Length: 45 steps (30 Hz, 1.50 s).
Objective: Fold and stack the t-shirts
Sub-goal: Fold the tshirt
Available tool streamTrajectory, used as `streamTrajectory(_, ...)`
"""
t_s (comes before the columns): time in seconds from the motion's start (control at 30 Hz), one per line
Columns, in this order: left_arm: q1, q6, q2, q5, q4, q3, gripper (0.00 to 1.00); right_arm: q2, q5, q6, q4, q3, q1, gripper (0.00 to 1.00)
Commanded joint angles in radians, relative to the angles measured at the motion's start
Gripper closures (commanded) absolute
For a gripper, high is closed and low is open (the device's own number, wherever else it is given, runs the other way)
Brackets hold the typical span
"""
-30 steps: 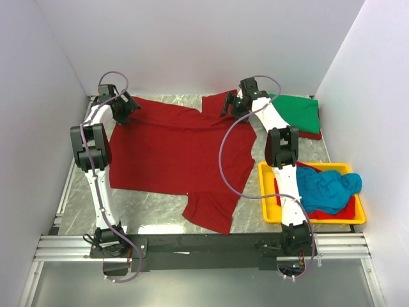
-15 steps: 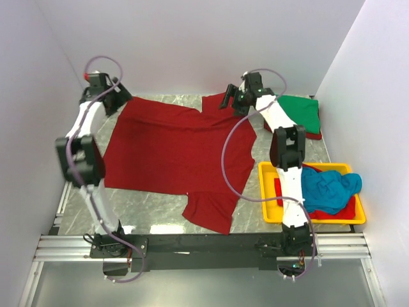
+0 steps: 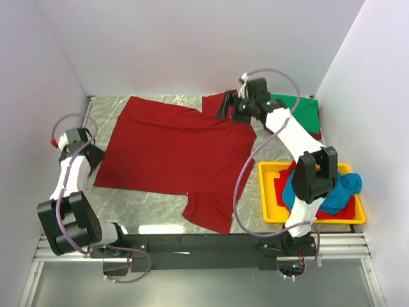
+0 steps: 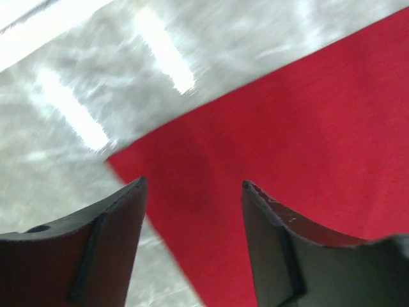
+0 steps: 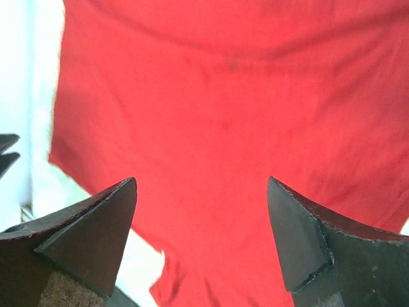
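Observation:
A dark red t-shirt [image 3: 172, 150] lies spread flat across the table, one sleeve pointing toward the near edge. My left gripper [image 3: 93, 160] hovers at its left edge; in the left wrist view the left gripper [image 4: 193, 185] is open, with the t-shirt's corner [image 4: 268, 160] lying below the gap. My right gripper [image 3: 225, 107] is open over the far sleeve, nothing between its fingers in the right wrist view [image 5: 201, 182], only red cloth [image 5: 223, 96] beneath. A folded green t-shirt [image 3: 300, 112] rests on a red one at the back right. A teal t-shirt [image 3: 335, 192] is bunched in the tray.
The yellow tray [image 3: 266, 192] sits at the near right and also holds red cloth under the teal shirt. White walls close in the left, back and right sides. Bare marble tabletop [image 3: 147, 208] shows along the near edge and the left [image 4: 77, 77].
My left arm has swung from the shirt's far left corner back along its left edge toward the near side. The shirt's left side now lies wider. The right gripper stayed over the far sleeve.

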Motion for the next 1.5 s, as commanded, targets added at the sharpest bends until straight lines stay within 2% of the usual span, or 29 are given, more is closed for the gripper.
streamTrajectory(0.0,0.017,-0.035,-0.074,-0.029,0.014,-0.060,0.35,-0.085,0.040,-0.002,0.017,-0.115,0.022,0.12)
streamTrajectory(0.1,0.047,-0.032,-0.084,-0.002,0.024,-0.122,0.40,-0.148,0.054,0.027,0.028,-0.198,0.045,0.12)
streamTrajectory(0.27,0.067,-0.023,-0.128,-0.009,0.068,-0.208,0.42,-0.227,0.085,0.071,0.068,-0.316,0.085,0.12)
streamTrajectory(0.37,0.072,-0.023,-0.124,-0.022,0.071,-0.199,0.47,-0.263,0.088,0.102,0.092,-0.375,0.098,0.12)
streamTrajectory(0.57,0.086,-0.020,-0.056,-0.072,0.079,-0.168,0.50,-0.324,0.106,0.131,0.124,-0.453,0.112,0.12)
streamTrajectory(0.97,0.084,-0.017,0.036,-0.135,0.087,-0.137,0.57,-0.384,0.129,0.168,0.146,-0.513,0.115,0.12)
streamTrajectory(1.47,0.084,-0.010,0.110,-0.112,0.110,-0.131,0.61,-0.467,0.152,0.202,0.158,-0.599,0.120,0.12)
